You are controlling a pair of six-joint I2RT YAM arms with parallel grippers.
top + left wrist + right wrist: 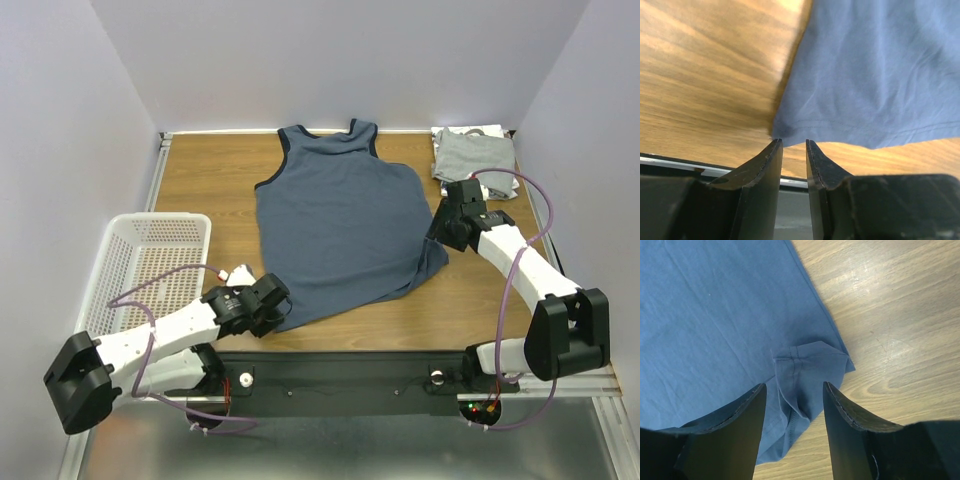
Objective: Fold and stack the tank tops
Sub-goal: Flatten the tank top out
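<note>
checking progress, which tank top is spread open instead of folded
The slate-blue tank top, spread open at centre with its straps toward the far edge; the grey tank top sits folded in the far right corner.

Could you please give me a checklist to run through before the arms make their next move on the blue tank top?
1. Slate-blue fabric tank top spread flat on the wooden table: ok, apart from item 2.
2. Its near right hem corner flat: not ok, folded over.
3. Right gripper open, fingers astride that corner: ok.
4. Left gripper holding the near left hem corner: not ok, corner lies just beyond its fingertips.
5. Folded grey tank tops apart from the blue one: ok.
</note>
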